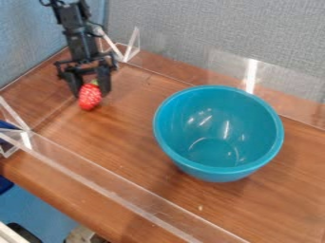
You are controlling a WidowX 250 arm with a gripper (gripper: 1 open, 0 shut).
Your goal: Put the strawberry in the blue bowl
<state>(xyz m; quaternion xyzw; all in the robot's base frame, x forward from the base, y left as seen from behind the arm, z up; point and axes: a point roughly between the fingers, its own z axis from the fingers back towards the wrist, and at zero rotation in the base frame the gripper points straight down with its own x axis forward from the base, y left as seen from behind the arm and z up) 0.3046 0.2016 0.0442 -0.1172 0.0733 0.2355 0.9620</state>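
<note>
A small red strawberry (89,97) sits at the back left of the wooden table, just at the surface. My gripper (87,87) points steeply down over it, its black fingers (74,80) closed against the strawberry's upper part, which they partly hide. The large teal-blue bowl (260,109) stands upright on the right half of the table, well apart from the gripper, with nothing inside it.
Clear acrylic walls (76,157) run along the table's front and left edges, with another panel (260,74) behind the bowl. A blue-grey wall (229,28) closes the back. Bare wood (121,128) lies between strawberry and bowl.
</note>
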